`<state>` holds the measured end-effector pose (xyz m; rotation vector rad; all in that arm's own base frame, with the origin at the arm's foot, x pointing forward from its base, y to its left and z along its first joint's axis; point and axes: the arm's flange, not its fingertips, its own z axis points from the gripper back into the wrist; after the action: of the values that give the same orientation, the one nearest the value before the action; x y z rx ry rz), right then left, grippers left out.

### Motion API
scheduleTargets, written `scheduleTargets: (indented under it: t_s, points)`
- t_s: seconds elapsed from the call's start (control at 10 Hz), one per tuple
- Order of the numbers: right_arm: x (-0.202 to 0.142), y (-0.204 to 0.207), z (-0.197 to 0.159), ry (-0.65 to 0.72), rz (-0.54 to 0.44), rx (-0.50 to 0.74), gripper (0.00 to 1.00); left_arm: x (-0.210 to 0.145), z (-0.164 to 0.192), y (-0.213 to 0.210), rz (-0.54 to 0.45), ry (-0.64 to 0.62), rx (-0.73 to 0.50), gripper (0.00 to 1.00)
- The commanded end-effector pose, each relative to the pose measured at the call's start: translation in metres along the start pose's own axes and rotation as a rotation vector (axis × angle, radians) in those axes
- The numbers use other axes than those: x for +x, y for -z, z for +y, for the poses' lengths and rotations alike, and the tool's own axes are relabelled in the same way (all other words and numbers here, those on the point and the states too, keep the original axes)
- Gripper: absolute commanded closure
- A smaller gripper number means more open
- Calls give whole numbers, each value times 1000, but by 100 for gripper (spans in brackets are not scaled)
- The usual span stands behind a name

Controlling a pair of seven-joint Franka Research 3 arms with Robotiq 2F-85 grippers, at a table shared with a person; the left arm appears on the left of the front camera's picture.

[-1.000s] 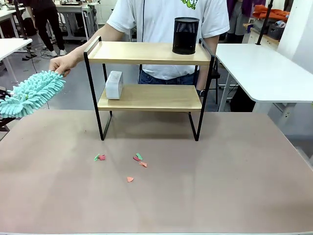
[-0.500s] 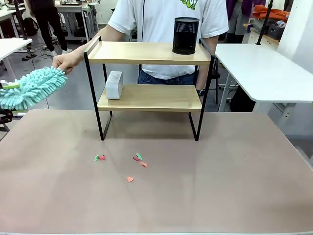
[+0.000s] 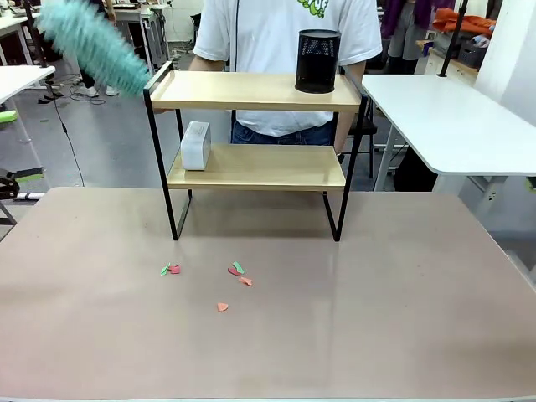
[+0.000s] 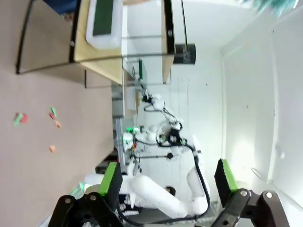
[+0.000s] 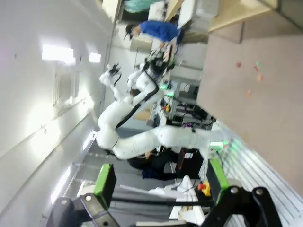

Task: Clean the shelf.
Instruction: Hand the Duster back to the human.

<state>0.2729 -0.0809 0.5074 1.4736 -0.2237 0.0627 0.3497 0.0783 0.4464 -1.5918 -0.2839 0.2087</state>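
A: Where's the shelf, and what's on it?

B: The two-tier wooden shelf with a thin black frame (image 3: 255, 155) stands at the far middle of the brown table (image 3: 377, 318). A black mesh cup (image 3: 318, 60) sits top right, a white box (image 3: 195, 145) lower left.

A: And the fluffy teal duster (image 3: 92, 46)?

B: Raised at the far left, beside the top board's corner, being taken away. Its holder is the person in the white T-shirt behind the shelf.

A: The grippers?

B: The left gripper (image 4: 168, 177) and right gripper (image 5: 158, 182) both stand wide apart, empty.
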Motion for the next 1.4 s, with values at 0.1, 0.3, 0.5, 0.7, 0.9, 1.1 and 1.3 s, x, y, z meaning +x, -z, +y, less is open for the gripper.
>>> scheduleTargets:
  t_s: [0.1,0.3,0.5,0.7,0.9,1.1,1.3]
  points:
    - [14,44,-85,26,-196,41,0,-53,32,63,150,-70,67,0]
    - [2,42,-119,73,-223,35,0,-47,46,83,169,-100,104,0]
    - [56,9,-104,99,-185,16,0,-7,34,78,182,-82,81,0]
    - [56,9,-104,99,-185,16,0,-7,34,78,182,-82,81,0]
    - [56,9,-104,99,-185,16,0,-7,34,78,182,-82,81,0]
    - [56,9,-104,99,-185,16,0,-7,34,78,182,-82,81,0]
    - [56,9,-104,99,-185,16,0,-7,34,78,182,-82,81,0]
